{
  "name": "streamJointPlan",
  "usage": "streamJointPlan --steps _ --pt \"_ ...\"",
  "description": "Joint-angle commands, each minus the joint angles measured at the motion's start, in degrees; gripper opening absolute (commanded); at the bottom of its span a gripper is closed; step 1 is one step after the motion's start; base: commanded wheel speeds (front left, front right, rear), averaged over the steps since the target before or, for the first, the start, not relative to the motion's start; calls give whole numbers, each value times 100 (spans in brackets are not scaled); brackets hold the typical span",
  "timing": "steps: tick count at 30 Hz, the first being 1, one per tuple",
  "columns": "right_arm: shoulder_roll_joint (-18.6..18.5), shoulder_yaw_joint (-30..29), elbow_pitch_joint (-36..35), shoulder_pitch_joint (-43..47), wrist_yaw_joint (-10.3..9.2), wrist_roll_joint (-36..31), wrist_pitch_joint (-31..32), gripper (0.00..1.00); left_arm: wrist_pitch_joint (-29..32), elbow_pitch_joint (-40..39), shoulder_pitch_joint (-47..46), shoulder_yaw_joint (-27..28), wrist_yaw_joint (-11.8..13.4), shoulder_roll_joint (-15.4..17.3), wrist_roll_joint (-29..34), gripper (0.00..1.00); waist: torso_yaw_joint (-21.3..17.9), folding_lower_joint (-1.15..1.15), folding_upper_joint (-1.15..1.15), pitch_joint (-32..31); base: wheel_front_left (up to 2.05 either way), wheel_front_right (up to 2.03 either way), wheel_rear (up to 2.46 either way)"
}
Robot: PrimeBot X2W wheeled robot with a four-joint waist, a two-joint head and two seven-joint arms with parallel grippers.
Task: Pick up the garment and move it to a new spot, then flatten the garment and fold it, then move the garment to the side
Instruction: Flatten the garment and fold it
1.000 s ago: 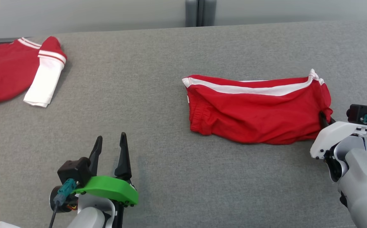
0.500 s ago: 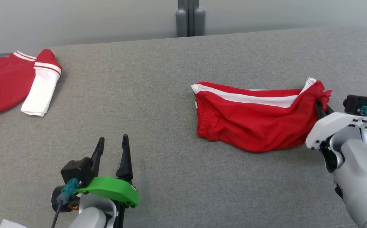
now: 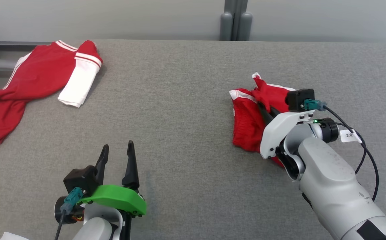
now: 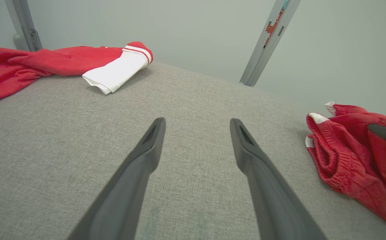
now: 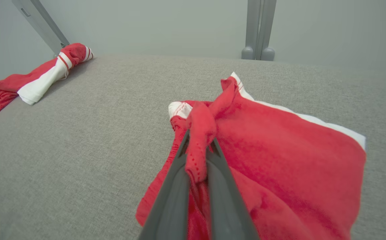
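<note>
Now the right gripper (image 5: 200, 143) has its two dark fingers squeezed together on a bunched-up bit of the red shorts (image 3: 246, 123). That bit is pinched between them and sticks up past the tips. The rest of the shorts lies in a heap under and around the gripper, on the right side of the grey table (image 3: 179, 100). A white stripe (image 5: 329, 128) runs along the far edge of the shorts, and the stretchy waist faces left.

The left gripper (image 3: 117, 145) is near the robot, on the left. Its fingers are spread apart and hold nothing. They point away from the robot, above bare table.

The red T-shirt (image 3: 39, 73) lies at the far left corner of the table, well apart from both grippers. Its white sleeve (image 3: 79, 83) points toward the near side. The bottom part of the shirt reaches the left edge of the table.

A grey post (image 3: 236, 20) stands behind the far edge of the table.
</note>
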Motion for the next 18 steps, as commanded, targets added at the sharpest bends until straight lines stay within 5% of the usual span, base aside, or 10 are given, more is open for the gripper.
streamJointPlan --steps 1,13,14,15,18 --pt "12 77 67 10 -8 -81 39 0 -18 15 -12 17 -41 2 63 100 204 0 0 79 0 0 0" --pt "144 611 278 40 -8 -181 -64 0 -23 48 103 262 -121 -132 198 100 247 0 0 135 0 0 0" --pt "148 653 275 53 -8 -197 -107 16 -23 55 107 270 -142 -137 208 100 219 0 0 124 0 0 0" --pt "152 676 242 69 -8 -186 -175 100 -20 64 111 272 -155 -143 218 100 190 0 0 113 0 0 0" --pt "172 763 134 138 -8 -140 -312 100 -17 82 125 280 -164 -164 257 100 102 0 0 77 0 0 0"
